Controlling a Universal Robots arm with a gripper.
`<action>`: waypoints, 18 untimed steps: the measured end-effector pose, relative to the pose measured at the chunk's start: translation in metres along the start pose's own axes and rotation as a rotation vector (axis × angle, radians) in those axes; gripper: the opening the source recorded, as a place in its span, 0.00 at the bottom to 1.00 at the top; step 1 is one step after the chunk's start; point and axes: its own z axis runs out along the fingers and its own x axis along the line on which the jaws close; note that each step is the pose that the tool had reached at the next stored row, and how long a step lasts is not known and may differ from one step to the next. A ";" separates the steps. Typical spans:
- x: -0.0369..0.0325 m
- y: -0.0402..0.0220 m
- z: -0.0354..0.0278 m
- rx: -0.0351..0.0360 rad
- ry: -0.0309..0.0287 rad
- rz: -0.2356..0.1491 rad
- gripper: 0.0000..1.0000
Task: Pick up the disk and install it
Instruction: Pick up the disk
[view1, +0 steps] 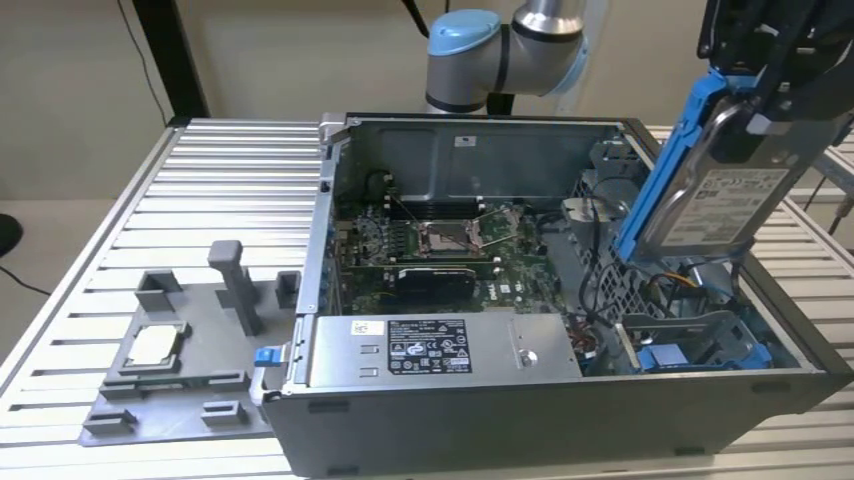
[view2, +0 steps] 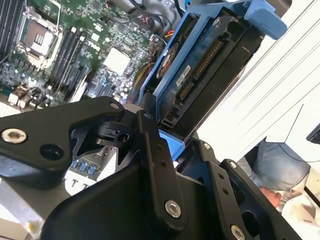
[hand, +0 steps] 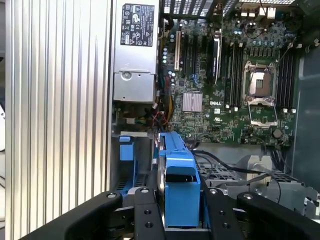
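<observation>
End effector (view1: 763, 95) hangs above the open computer case (view1: 400, 400) at the exterior view's right, its black fingers clamped on the upper end of the disk (view1: 707, 200). The disk hangs nearly upright and a little tilted, white label showing, with the blue carrier frame running down its edge. Its lower end sits just above the blue drive cage (view1: 694, 350) in that corner of the case; I can't tell whether it touches. Inside the case lie the motherboard (view1: 507, 280) with its processor socket (view1: 445, 237) and, along the near wall, the grey power supply (view1: 441, 345). Outside the case, toward the exterior view's left, a grey fixture tray (view1: 200, 410) rests on the ribbed tabletop (view1: 227, 180) and carries a small silver chip (view1: 154, 345).

In the second wrist view the end effector (view2: 177, 150) pinches the blue carrier between two black fingers (view2: 150, 150). The disk (view2: 200, 70) stretches away from it over the case, connector end exposed, with the motherboard (view2: 75, 50) beyond.

In the first wrist view the end effector (hand: 181, 215) grips the disk (hand: 180, 185) edge-on. Below it the case interior spreads out: motherboard (hand: 225, 105), processor socket (hand: 260, 90), power supply (hand: 135, 50) along the wall, and the tabletop (hand: 55, 100) just outside that wall.
</observation>
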 end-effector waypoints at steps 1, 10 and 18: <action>0.0020 -0.0008 0.0000 0.0000 -0.0001 0.000 0.00; 0.0274 -0.0071 -0.0001 0.0000 -0.0009 0.000 0.00; 0.0400 -0.0073 0.0048 0.0000 -0.0010 0.000 0.00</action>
